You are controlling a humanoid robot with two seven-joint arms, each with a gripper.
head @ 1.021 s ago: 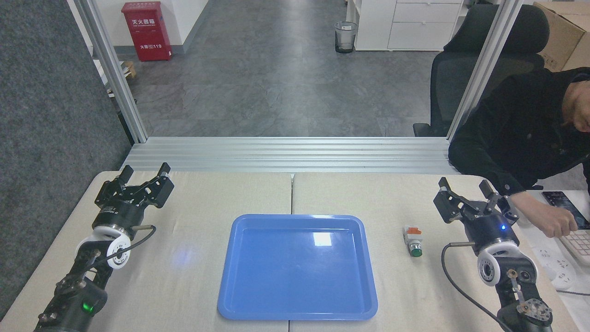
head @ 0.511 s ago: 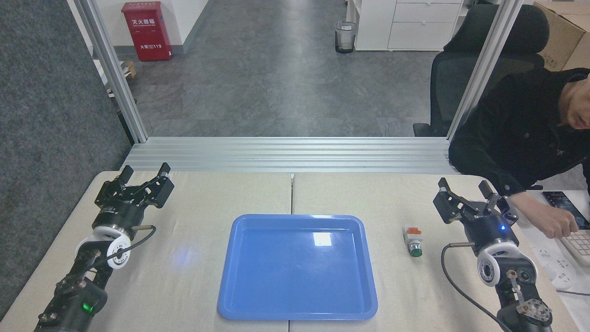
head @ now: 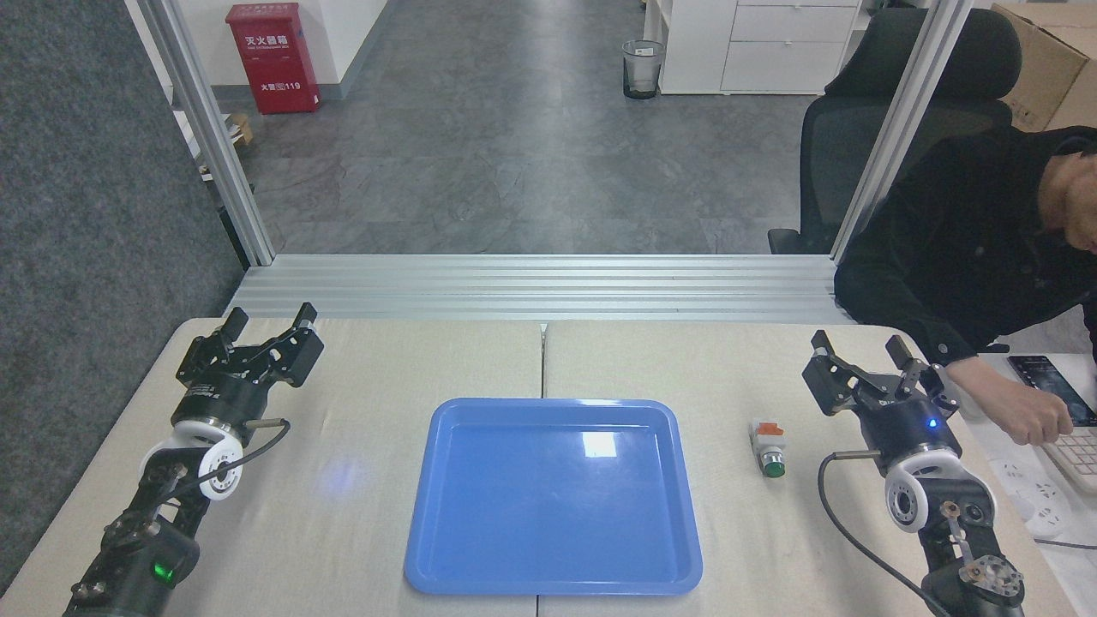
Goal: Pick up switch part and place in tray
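Starting at the left, the left gripper (head: 267, 324) is hanging over the far left corner of the bench (head: 377, 531), fingers spread wide and holding nothing. It is sitting well apart from anything the task cares about, so it is looking like a spectator here.

Moving to the centre, the blue tray (head: 446, 566) is lying flat across the seam of the bench, and its glossy floor is showing only a window reflection. Nothing is sitting in it, so the placing half of the job is not yet done.

Just right of the tray, the push-button switch part (head: 768, 446) is lying on its side on the bench, orange-red block pointing away and green button pointing toward the robot. It is near the tray's right rim but clearly outside it, untouched.

Further right, the right gripper (head: 861, 357) is hovering with its fingers parted, empty, off to the right of the switch part and a little beyond it. By my reading the pick has not begun: reaching, closing, lifting, carrying and releasing are all still to come.

At the far right, a person's hand (head: 1028, 416) is resting on a keyboard (head: 1082, 454), outside the work.
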